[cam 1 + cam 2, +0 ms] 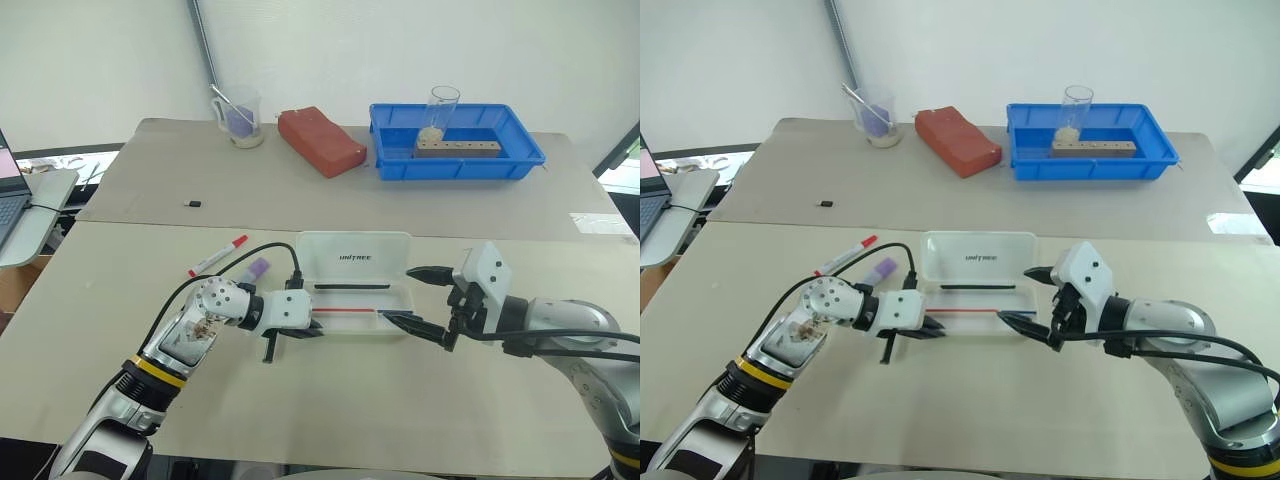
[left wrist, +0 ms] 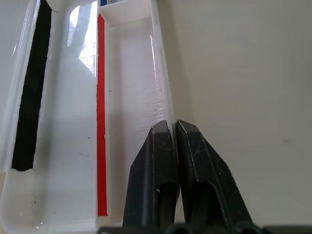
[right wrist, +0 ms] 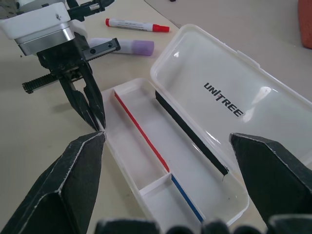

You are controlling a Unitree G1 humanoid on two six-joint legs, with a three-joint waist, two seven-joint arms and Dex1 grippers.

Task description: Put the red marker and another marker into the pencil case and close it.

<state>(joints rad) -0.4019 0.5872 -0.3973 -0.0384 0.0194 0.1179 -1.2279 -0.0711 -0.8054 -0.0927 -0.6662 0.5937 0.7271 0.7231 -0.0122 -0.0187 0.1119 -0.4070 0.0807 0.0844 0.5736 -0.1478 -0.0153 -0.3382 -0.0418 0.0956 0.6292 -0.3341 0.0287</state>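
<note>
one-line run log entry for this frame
pencil case: lid open | red marker, lavender marker: on table | left gripper: shut on case's near wall | right gripper: open, empty

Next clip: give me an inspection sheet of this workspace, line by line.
Surface: beige table, two joined sections.
Job's things: pencil case open, lid back; red marker and lavender marker outside, beside it.
Clutter: blue tray, red brick-like block, beaker, small dark item.
Grippers: left gripper shut on case's near edge; right gripper open at case's end.
Cables: black cable on left arm.
Surroundings: laptop, white wall.
</note>
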